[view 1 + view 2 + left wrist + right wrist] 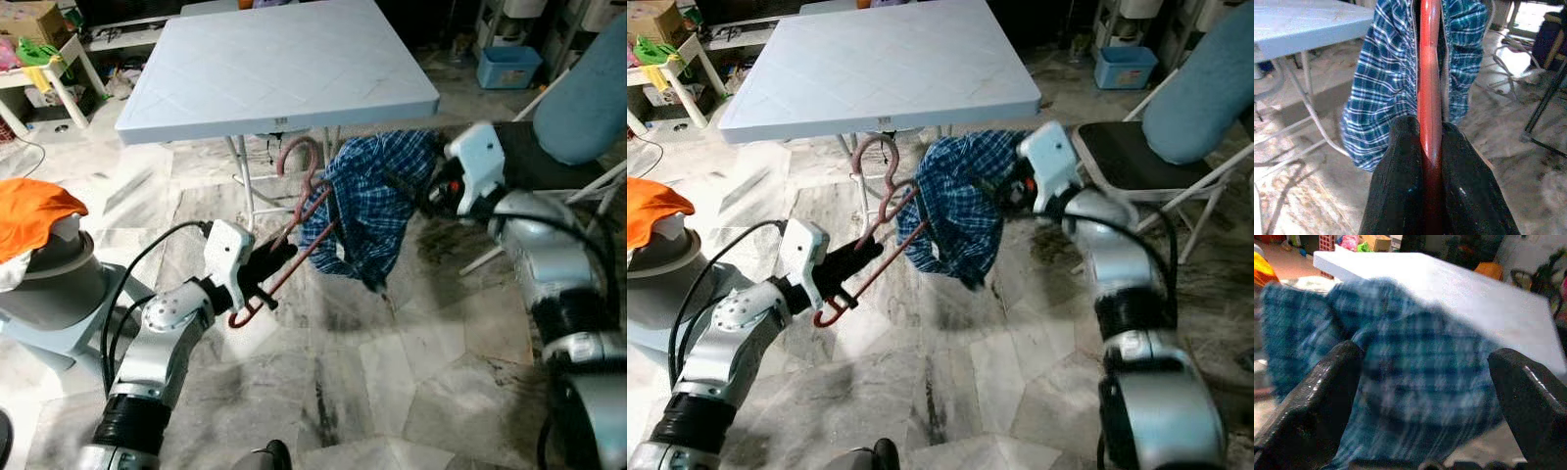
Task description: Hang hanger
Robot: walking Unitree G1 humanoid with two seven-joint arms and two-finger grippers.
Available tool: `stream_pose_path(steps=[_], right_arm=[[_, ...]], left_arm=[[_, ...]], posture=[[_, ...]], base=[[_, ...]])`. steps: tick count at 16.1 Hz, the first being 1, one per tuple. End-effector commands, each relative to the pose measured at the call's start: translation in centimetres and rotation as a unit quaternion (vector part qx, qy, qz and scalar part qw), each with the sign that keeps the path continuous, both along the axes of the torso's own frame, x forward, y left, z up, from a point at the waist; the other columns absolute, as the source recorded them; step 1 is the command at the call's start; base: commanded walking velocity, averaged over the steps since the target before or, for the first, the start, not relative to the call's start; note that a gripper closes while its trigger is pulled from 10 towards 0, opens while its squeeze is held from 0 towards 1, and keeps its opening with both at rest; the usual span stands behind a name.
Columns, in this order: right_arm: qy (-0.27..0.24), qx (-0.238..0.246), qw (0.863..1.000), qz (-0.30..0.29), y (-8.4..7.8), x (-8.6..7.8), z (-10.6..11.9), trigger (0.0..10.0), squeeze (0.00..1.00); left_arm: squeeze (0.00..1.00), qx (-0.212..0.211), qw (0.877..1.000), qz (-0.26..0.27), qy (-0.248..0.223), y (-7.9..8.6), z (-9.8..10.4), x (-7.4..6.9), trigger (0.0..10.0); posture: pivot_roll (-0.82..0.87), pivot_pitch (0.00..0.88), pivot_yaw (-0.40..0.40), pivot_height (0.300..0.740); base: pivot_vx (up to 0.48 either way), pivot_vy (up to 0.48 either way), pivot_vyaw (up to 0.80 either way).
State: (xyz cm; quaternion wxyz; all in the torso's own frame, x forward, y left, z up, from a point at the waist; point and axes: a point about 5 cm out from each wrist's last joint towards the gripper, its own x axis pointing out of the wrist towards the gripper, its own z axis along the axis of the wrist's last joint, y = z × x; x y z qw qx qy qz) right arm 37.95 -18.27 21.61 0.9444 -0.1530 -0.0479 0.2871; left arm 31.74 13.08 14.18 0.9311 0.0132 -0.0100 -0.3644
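Observation:
A red hanger (306, 208) hangs in the air in front of the white table (284, 69), its hook (297, 155) pointing up. A pair of blue plaid shorts (377, 201) is draped over its far end. My left gripper (266, 269) is shut on the hanger's lower end; in the left wrist view the red bar (1429, 73) runs between the two black fingers (1400, 186) toward the shorts (1381, 88). My right gripper (431, 196) is at the shorts' right side, open; in the right wrist view its fingers (1327, 382) stand wide apart with the blurred shorts (1415, 367) between them.
A folding chair (549, 157) with a blue cushion stands at the right. An orange cloth (29, 211) lies on a grey stand at the left. A blue bin (507, 67) and clutter sit at the back. Marble floor below.

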Motion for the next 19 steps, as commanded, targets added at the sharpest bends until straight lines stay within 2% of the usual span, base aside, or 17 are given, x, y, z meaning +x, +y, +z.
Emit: stream_pose_path(steps=[1,3,4,5,6,7,12,16,18,19], right_arm=[[0.006,0.016,1.000,0.005,0.2,-0.2,0.2,10.0,0.00],[-0.007,0.011,1.000,0.022,0.7,-0.7,0.4,10.0,0.00],[-0.015,0.011,1.000,0.022,0.8,-1.0,0.9,10.0,0.59],[-0.023,0.003,1.000,0.021,0.8,-1.0,1.0,10.0,1.00],[-0.025,0.003,0.999,0.022,1.0,-1.2,1.1,10.0,0.88],[-0.033,0.005,0.999,0.022,1.3,-1.3,1.3,10.0,0.00],[-0.050,-0.008,0.998,0.044,2.8,-2.1,0.9,10.0,0.00],[-0.094,-0.074,0.993,-0.001,3.7,-2.0,0.0,10.0,0.00],[-0.121,-0.111,0.986,-0.032,4.2,-1.7,-0.4,10.0,0.00],[-0.130,-0.108,0.985,-0.044,4.4,-1.6,-0.4,5.6,0.00]], left_arm=[[0.00,-0.012,0.999,0.007,-0.029,0.2,1.5,0.3,0.0],[0.00,-0.012,0.999,0.009,-0.029,0.1,1.5,0.5,0.0],[0.00,-0.010,0.999,0.010,-0.030,0.0,1.6,0.7,0.0],[0.00,-0.011,0.999,0.009,-0.031,-0.2,1.7,0.8,0.0],[0.00,-0.015,0.999,0.006,-0.035,-0.5,2.0,0.9,0.0],[0.00,-0.016,0.999,0.000,-0.036,-0.8,2.2,0.9,0.0],[0.00,-0.015,0.999,-0.017,-0.036,-1.6,2.2,0.8,0.0],[0.00,-0.018,0.999,-0.032,-0.038,-2.2,2.4,0.6,0.0],[0.00,-0.017,0.998,-0.042,-0.037,-2.6,2.3,0.4,0.0],[0.00,-0.019,0.998,-0.049,-0.035,-2.7,2.2,0.2,0.0]], posture=[[-0.09,0.129,0.085,0.740],[-0.09,0.128,0.089,0.740],[-0.09,0.127,0.090,0.740],[-0.09,0.127,0.090,0.740],[-0.09,0.124,0.091,0.740],[-0.09,0.124,0.092,0.740],[-0.08,0.118,0.093,0.740],[-0.09,0.114,0.093,0.740],[-0.08,0.120,0.090,0.740],[-0.08,0.119,0.088,0.740]], base=[[0.000,0.000,0.00],[0.000,0.000,0.00],[0.000,0.000,0.00],[0.000,0.000,0.00],[0.000,0.000,0.00],[0.000,0.000,0.00],[0.000,0.000,0.00],[0.000,0.000,0.00],[0.000,0.000,0.00],[0.000,0.000,0.00]])
